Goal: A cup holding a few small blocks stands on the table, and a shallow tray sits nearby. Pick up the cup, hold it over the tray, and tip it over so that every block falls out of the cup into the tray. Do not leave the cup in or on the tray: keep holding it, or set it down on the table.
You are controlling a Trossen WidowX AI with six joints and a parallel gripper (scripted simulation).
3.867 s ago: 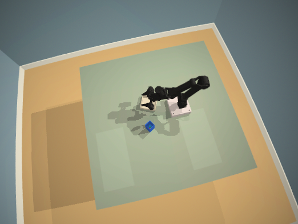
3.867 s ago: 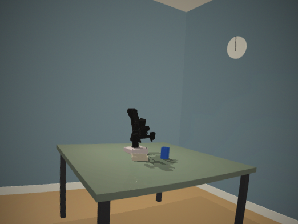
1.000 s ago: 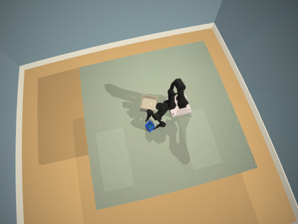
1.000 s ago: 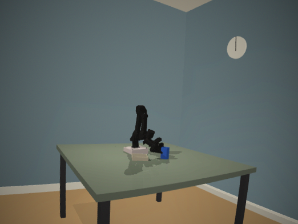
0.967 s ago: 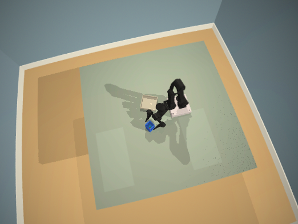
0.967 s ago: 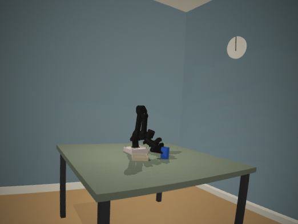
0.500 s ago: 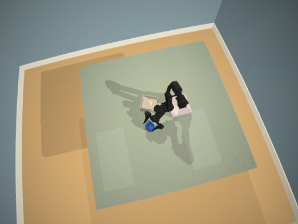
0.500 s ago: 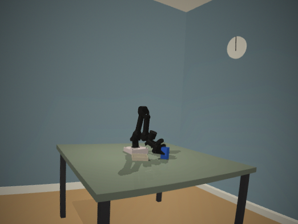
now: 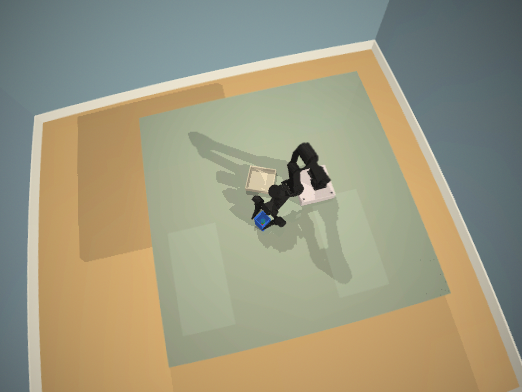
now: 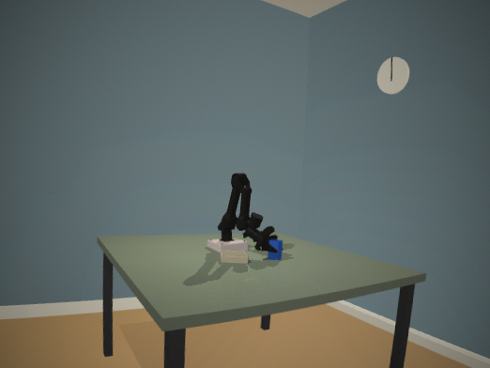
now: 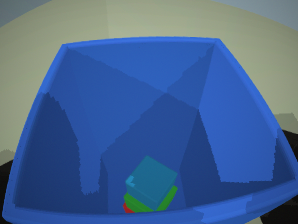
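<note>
Blue cup (image 9: pixel 259 220) (image 10: pixel 277 248) (image 11: pixel 150 125) upright, btwn open gripper (image 9: pixel 269 215) (image 10: pixel 273 247) jaws

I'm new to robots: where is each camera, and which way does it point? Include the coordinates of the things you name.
Top: high above the table (image 9: pixel 200 200), looking down; it shows the whole arm, its base and the gripper (image 9: pixel 268 214) around the cup (image 9: pixel 262 217).
Exterior: off to one side, facing the table and a room corner; arm and gripper (image 10: pixel 272 246) show.
Wrist: on the arm near the gripper, looking into the cup (image 11: pixel 150 75) at the blocks (image 11: pixel 151 182); only dark bits of gripper show.
Top and exterior both show the tray (image 9: pixel 261 179) (image 10: pixel 234 257).
</note>
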